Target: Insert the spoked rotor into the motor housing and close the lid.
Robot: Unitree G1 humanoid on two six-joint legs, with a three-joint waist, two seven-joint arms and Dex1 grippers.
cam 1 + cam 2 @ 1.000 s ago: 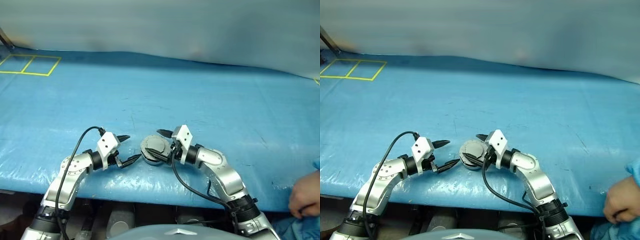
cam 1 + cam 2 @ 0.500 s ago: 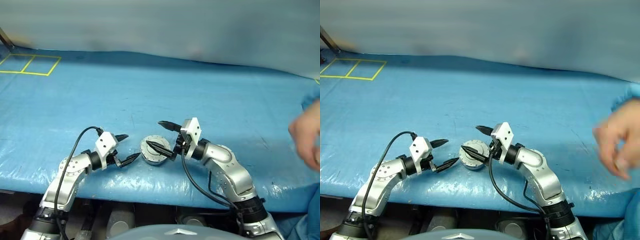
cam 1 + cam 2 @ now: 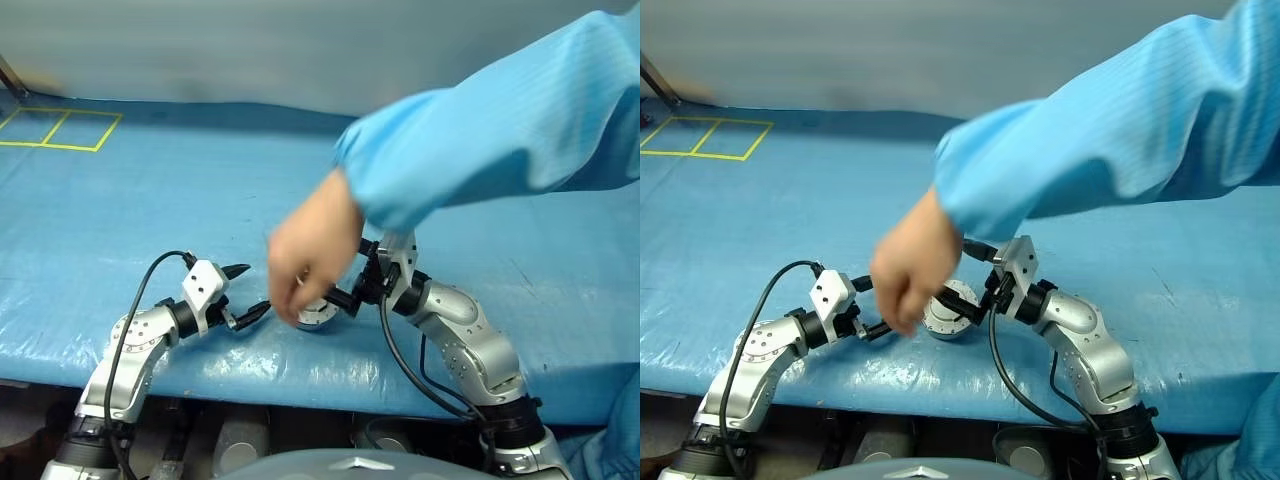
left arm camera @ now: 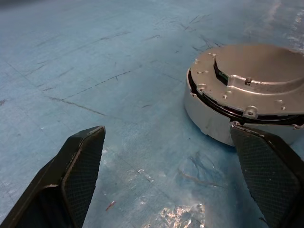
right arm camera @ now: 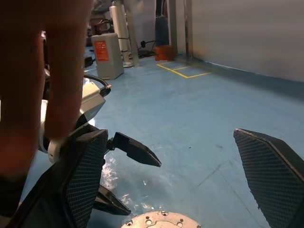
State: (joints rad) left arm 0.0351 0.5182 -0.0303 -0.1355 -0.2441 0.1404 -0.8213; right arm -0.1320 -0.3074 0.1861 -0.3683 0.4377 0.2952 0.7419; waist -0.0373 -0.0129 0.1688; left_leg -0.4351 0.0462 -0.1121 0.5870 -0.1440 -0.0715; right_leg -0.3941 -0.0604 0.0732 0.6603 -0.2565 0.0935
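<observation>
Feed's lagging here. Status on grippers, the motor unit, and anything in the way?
Left gripper open, right gripper open, both empty. Motor housing on the blue table cover, lid closed. A person's hand is reaching over the housing, between the grippers.

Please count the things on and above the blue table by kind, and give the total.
Motor housing with closed lid: 1
Robot grippers, left and right, both open: 2
Person's hand: 1
Total: 4

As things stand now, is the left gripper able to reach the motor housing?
Probably not safely. The left gripper is open and the motor housing, lid closed, lies just ahead on the blue sheet. But a person's hand hangs over the housing, between both grippers.
</observation>
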